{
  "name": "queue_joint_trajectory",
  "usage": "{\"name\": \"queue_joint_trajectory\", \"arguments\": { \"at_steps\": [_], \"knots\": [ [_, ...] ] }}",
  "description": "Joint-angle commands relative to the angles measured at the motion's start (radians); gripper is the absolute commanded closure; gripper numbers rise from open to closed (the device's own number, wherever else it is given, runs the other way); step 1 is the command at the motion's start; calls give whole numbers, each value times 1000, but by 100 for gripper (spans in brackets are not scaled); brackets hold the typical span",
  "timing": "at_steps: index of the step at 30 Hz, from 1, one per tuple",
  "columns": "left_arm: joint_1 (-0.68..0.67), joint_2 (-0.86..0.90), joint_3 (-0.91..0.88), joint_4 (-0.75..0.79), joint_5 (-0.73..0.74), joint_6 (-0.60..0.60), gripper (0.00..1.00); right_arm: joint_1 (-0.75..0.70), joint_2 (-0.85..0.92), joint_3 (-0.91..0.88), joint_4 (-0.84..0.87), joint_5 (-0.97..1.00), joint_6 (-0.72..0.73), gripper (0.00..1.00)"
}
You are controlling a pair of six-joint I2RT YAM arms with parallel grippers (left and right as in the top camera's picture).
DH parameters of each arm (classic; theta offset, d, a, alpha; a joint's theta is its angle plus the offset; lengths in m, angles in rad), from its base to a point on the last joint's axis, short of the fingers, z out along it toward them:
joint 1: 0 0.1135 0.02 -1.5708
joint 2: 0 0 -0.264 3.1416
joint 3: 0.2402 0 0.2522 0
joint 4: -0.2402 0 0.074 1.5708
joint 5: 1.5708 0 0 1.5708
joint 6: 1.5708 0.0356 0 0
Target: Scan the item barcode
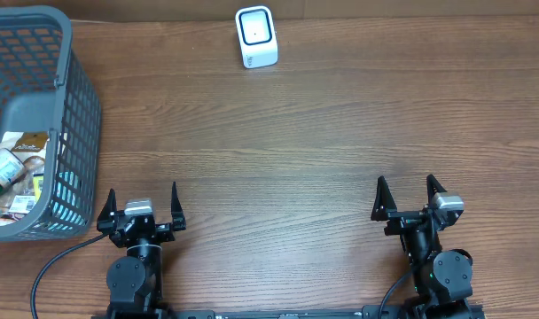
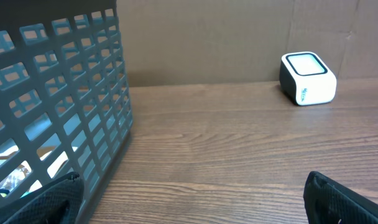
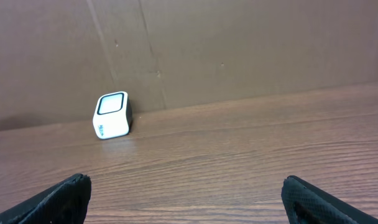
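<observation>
1. Wood table (image 1: 296,159), brown board (image 3: 239,43) behind.
2. Grey basket (image 1: 79,115) holds the items (image 1: 12,168), heaped; long axes unclear.
3. Left gripper (image 1: 142,195) just right of basket, right gripper (image 1: 405,184) well right; both wide open, empty.
4. Scanner (image 1: 255,35) beyond, right of basket, window (image 1: 254,27) up. Best, I judge: lift one item, barcode toward window.

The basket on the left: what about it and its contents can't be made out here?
- Overhead: the basket runs off the left edge; its items are partly cut off, their labels too small to read, no barcode findable.
- Left wrist: the mesh wall screens the items; only glints show.
- Right wrist: basket out of frame; only the white scanner shows.
</observation>
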Motion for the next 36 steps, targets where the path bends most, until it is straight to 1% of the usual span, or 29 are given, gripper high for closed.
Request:
{"name": "queue_joint_trajectory", "arguments": {
  "at_steps": [1, 8, 10, 13, 23, 26, 30, 33, 36],
  "knots": [
    [6, -10, -10, 6, 11, 20, 1, 0, 0, -10, 6, 14, 5, 0],
    [6, -10, -10, 24, 26, 6, 0, 0, 0, -10, 5, 14, 5, 0],
    [6, -10, -9, 45, 78, -16, 0, 0, 0, -10, 6, 14, 5, 0],
    [6, -10, -4, 59, 126, -15, 0, 0, 0, -10, 5, 14, 5, 0],
    [6, 10, 98, 52, 142, -18, 0, 0, 0, -10, 6, 14, 5, 0],
    [6, 72, 168, 51, 145, -18, 0, 0, 0, -10, 5, 14, 5, 0],
    [6, 220, 309, 50, 174, -46, 0, 0, 0, -10, 6, 14, 5, 0],
    [6, 383, 478, 6, 225, -48, 0, 0, 0, -10, 6, 14, 5, 0],
    [6, 553, 688, -93, 285, -48, 0, 0, 0, -10, 5, 14, 5, 0]
  ]
}}
